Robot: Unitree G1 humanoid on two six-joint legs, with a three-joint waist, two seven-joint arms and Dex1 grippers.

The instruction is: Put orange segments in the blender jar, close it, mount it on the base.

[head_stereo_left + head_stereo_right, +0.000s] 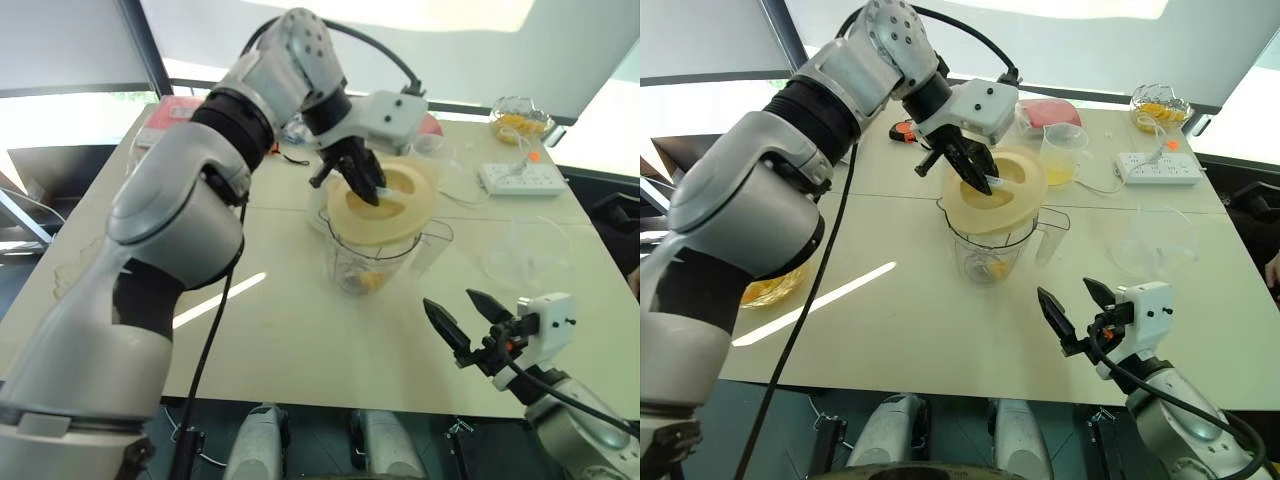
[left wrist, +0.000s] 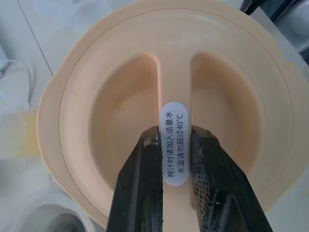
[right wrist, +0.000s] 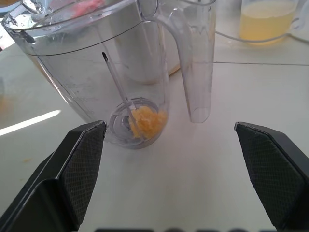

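Observation:
The clear blender jar (image 1: 375, 255) stands upright mid-table, its handle toward my right side. A few orange segments (image 3: 147, 121) lie at its bottom around the blade. My left gripper (image 2: 175, 133) is shut on the centre ridge of the cream lid (image 1: 1002, 195). It holds the lid tilted right over the jar's mouth; I cannot tell whether the lid touches the rim. Near the table's front edge, my right gripper (image 1: 465, 315) stands open and empty, pointing at the jar from a short way off. The base is partly hidden behind the jar.
Behind the jar stands a clear cup of yellow juice (image 1: 1062, 155). A white power strip (image 1: 520, 178) and a glass bowl of orange pieces (image 1: 520, 120) sit at the far right. An empty clear bowl (image 1: 1152, 245) lies right of the jar, another bowl (image 1: 775, 285) at the left.

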